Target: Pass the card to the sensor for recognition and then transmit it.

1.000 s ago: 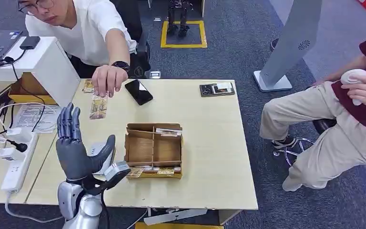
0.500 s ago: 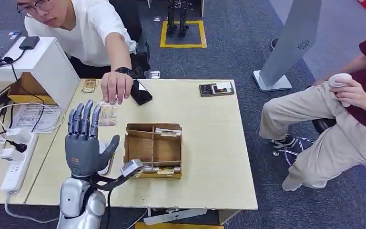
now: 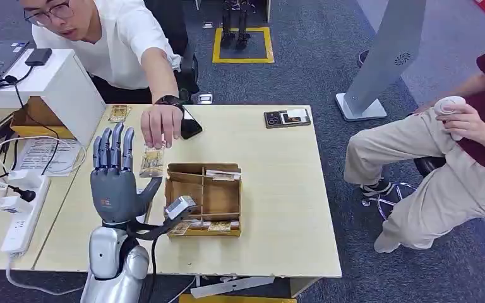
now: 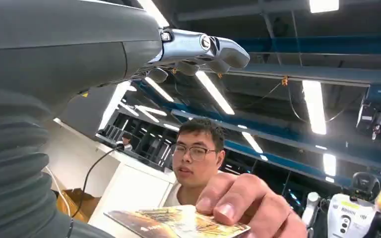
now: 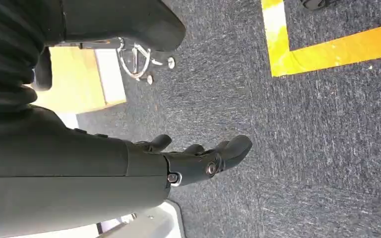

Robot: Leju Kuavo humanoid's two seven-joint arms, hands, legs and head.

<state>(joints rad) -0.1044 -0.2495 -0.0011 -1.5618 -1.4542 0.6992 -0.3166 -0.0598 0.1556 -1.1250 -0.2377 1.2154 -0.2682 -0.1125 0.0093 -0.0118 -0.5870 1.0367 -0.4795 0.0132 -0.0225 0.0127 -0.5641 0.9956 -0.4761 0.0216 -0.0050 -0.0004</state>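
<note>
My left hand [image 3: 117,178] is raised above the table's left part, fingers straight up and apart, thumb out to the right, holding nothing. A person in a white shirt reaches across the table and holds a yellow-brown card [image 3: 152,160] by its top edge just right of my fingers, close to my thumb. In the left wrist view the same card [image 4: 178,222] is pinched by the person's fingers [image 4: 238,203] below my extended hand [image 4: 198,49]. My right hand [image 5: 198,161] hangs over grey carpet, fingers loosely extended and empty.
A cardboard divided box [image 3: 204,197] with cards along its edges sits mid-table. A black phone [image 3: 189,126], a small card holder [image 3: 287,117] and another card [image 3: 119,113] lie at the far side. Power strips and cables [image 3: 22,211] lie left. A seated person [image 3: 455,151] is right.
The person's hand has brought the card down and rightward toward my left hand. My left hand has shifted slightly right, its fingers still upright.
</note>
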